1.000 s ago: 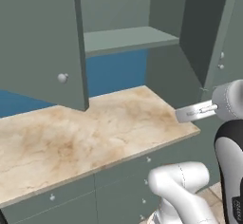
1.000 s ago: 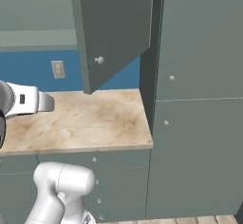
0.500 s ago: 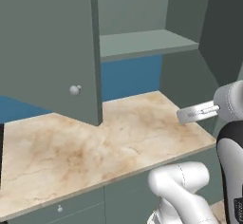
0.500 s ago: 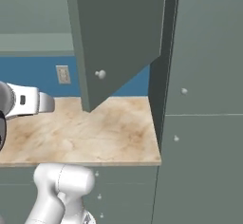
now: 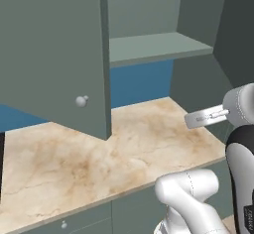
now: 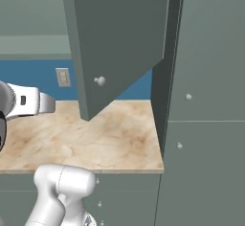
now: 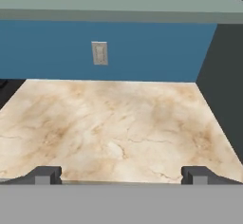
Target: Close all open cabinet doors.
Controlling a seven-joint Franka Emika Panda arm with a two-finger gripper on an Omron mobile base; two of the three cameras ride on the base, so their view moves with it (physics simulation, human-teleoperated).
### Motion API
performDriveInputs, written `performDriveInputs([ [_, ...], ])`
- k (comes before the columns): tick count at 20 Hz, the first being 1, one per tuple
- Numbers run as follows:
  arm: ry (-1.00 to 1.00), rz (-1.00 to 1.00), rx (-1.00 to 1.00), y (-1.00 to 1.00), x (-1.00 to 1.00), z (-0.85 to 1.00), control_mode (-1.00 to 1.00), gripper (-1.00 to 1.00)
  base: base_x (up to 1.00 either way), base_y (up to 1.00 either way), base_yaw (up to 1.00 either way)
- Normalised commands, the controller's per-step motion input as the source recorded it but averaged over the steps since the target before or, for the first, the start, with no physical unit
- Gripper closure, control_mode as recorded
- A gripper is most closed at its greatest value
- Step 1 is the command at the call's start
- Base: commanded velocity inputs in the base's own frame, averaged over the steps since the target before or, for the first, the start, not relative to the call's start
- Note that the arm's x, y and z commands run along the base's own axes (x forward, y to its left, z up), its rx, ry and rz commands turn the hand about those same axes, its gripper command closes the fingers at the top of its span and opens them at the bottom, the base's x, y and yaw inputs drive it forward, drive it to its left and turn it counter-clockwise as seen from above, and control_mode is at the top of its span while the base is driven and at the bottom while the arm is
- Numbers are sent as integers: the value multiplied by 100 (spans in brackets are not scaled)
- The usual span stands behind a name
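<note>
The whole scene has slid and grown in both base views since a second ago, so the base has driven closer to the counter; the cabinet itself has not swung.

In the left base view, one open cabinet door (image 5: 54,54) stands out over the left of the marble counter (image 5: 99,163), its round silver knob (image 5: 81,100) near the lower right corner. To its right the cabinet shelf (image 5: 158,47) lies exposed above the blue backsplash (image 5: 141,82). Further right, the gripper (image 5: 194,120) hangs over the counter's right end, well apart from the door.

In the right base view the other open door (image 6: 119,33) juts forward beside the tall grey-green pantry unit (image 6: 210,100).

In the hand view the two fingertips (image 7: 45,174) sit wide apart, nothing between them, touching nothing. Beyond them are bare counter, blue wall and a wall outlet (image 7: 99,53).
</note>
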Motion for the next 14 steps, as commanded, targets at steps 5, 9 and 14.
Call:
performDriveInputs([
  [5, 0, 0, 0, 0, 0, 0, 100, -100, 42, 1, 15],
  [9, 0, 0, 0, 0, 0, 0, 100, -100, 47, 0, 32],
  [14, 0, 0, 0, 0, 0, 0, 100, -100, 18, 0, 39],
])
